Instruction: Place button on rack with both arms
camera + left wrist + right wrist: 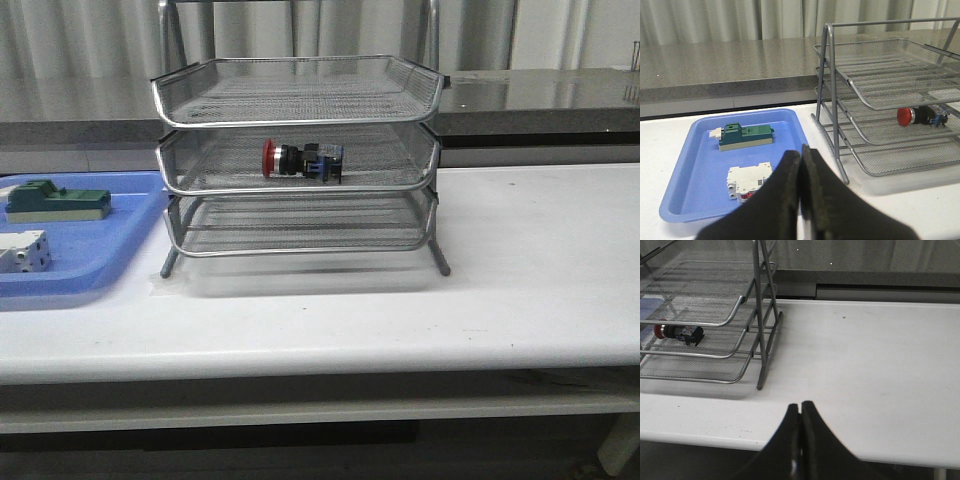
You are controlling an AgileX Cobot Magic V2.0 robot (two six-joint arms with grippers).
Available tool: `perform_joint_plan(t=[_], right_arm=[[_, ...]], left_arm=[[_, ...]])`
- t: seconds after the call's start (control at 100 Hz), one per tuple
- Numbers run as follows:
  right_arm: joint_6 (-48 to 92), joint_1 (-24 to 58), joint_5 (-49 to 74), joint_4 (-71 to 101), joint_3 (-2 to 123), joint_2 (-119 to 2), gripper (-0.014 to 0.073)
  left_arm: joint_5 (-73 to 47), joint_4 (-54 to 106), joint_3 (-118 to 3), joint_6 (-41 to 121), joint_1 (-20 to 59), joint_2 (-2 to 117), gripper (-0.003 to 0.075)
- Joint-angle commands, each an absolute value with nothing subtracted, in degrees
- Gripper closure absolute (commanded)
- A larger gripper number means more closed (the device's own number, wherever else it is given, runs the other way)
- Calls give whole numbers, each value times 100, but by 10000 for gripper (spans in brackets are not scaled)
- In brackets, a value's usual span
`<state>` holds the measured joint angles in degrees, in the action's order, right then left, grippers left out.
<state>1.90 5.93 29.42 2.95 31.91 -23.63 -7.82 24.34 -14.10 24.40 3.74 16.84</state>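
Note:
The button (pixel 300 160), with red cap, black body and blue rear block, lies on its side in the middle tier of the silver wire rack (pixel 200 100). It also shows in the left wrist view (pixel 919 116) and the right wrist view (pixel 679 332). The rack also shows in the left wrist view (pixel 832 85) and the right wrist view (pixel 760 340). My left gripper (pixel 801 152) is shut and empty, near the front of the blue tray, well back from the rack. My right gripper (pixel 800 407) is shut and empty over the table's front edge, right of the rack. Neither arm shows in the front view.
A blue tray (pixel 130 225) left of the rack holds a green rectangular block (pixel 55 202) and a white boxy part (pixel 22 252); both also show in the left wrist view, the block (pixel 745 136) and the part (pixel 747 181). A grey counter (pixel 540 100) runs behind the table.

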Motion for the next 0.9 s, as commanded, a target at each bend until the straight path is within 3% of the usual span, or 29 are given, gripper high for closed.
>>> perform_joint_plan(t=[0.0,0.66,0.89], right_arm=[[195,551,2321,109,3204,-2379,662],[189,551,211,34,83,198,662],[184,544,30,93,-63,131,662]], left_arm=[[-323,2502,-1564,2381,355,1725,741],[-323,2502,-1564,2381,355,1725,741],[-323,2502,-1564,2381,355,1723,741]])
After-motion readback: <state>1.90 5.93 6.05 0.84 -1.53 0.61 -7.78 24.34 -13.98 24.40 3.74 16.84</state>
